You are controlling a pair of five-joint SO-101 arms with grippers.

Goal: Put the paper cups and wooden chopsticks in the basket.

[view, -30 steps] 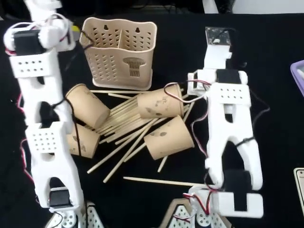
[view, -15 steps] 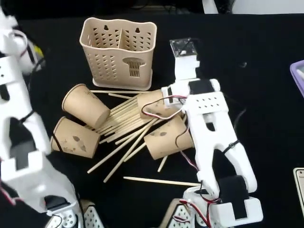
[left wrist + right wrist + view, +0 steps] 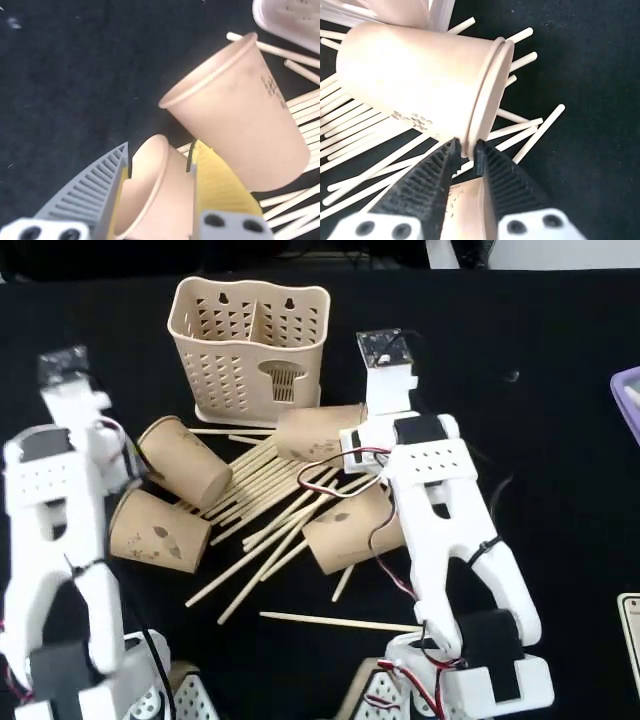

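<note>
Since half a second ago the left arm has swung back in from the edge of the black table (image 3: 560, 460), and the left gripper (image 3: 160, 146) now sits at the front-left cup (image 3: 160, 532). Its grey jaw and its yellow jaw stand on either side of the cup near the rim, but it is not clamped on that cup, which lies on its side on the table. Meanwhile the pinched cup (image 3: 315, 432) has slid nearer the basket (image 3: 250, 390) and now lies on its side just beside the basket's front corner, across the wooden chopsticks (image 3: 265, 502). Its rolled rim is nipped by the right gripper (image 3: 466, 144), whose two black jaws are nearly together. The back-left cup (image 3: 185, 462) rests on its side beside the front-left one, its base end on the chopstick pile. The fourth cup (image 3: 350, 532) lies beside the right arm, partly on the sticks. One lone chopstick (image 3: 340, 622) lies apart from the pile, nearer the arm bases
</note>
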